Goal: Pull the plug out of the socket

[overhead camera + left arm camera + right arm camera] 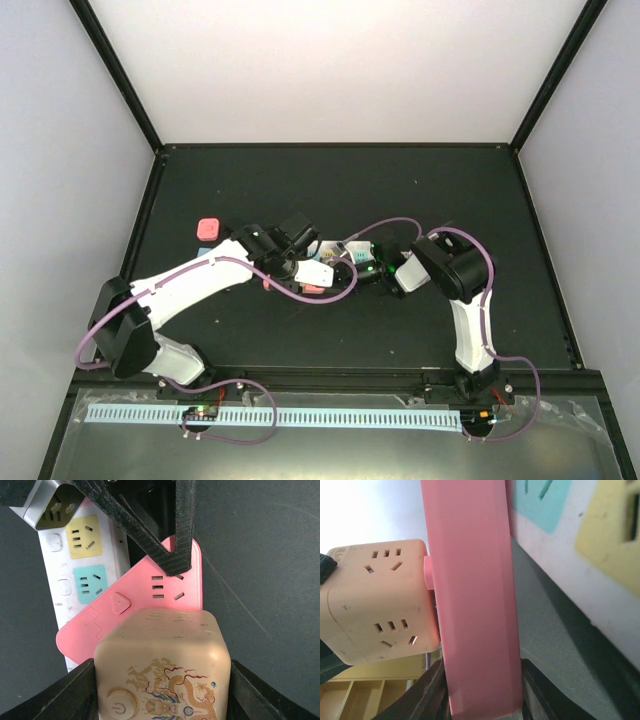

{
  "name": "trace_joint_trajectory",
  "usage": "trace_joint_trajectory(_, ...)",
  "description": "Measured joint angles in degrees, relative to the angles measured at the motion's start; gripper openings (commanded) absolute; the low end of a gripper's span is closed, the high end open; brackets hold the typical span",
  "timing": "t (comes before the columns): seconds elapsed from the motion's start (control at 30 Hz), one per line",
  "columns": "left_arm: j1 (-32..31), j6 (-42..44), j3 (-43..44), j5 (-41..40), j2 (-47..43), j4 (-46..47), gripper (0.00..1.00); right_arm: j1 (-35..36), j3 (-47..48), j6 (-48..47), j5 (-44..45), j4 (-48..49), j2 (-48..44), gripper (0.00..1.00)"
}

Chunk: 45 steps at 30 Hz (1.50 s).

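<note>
Two grippers clamped, plug not yet off.
Beside the white power strip [50, 565] mid-table, the pink socket strip [470, 580] is held flat, pinched by the right gripper [485, 695]. The cream cube plug [162, 650] sits clamped in the left gripper [160, 695], a sliver of gap showing but seemingly joined; the full pull is left.

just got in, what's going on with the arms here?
The left pincer is closed around the beige cube plug. The right pincer clamps the pink socket block that the cube is plugged into. In the right wrist view the cube sits close against the pink block, so it isn't pulled off yet. In the left wrist view the pink block overlaps a white power strip with yellow and teal outlets.
</note>
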Motion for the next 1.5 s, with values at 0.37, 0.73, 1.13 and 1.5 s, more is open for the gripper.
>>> trace_joint_trajectory(0.37, -1.4, -0.7, 0.2, -1.7, -0.1, -0.4, 0.22, 0.0, 0.3, -0.9, -0.8, -0.4, 0.0, 0.01)
trace_joint_trajectory(0.73, -4.0, -2.6, 3.0, -7.1, 4.0, -2.1, 0.18, -0.7, 0.3, -2.3, 0.1, -1.7, 0.0, 0.01)
trace_joint_trajectory(1.13, -1.4, -4.3, 7.8, 7.7, -8.4, -2.7, 0.19, -1.0, 0.9, -3.8, 4.7, -2.9, 0.9, 0.01)
trace_joint_trajectory(1.5, -0.8, -4.1, 12.9, 9.2, -3.3, -2.7, 0.19, -1.0, 1.1, -3.8, 5.4, -3.0, 0.9, 0.18)
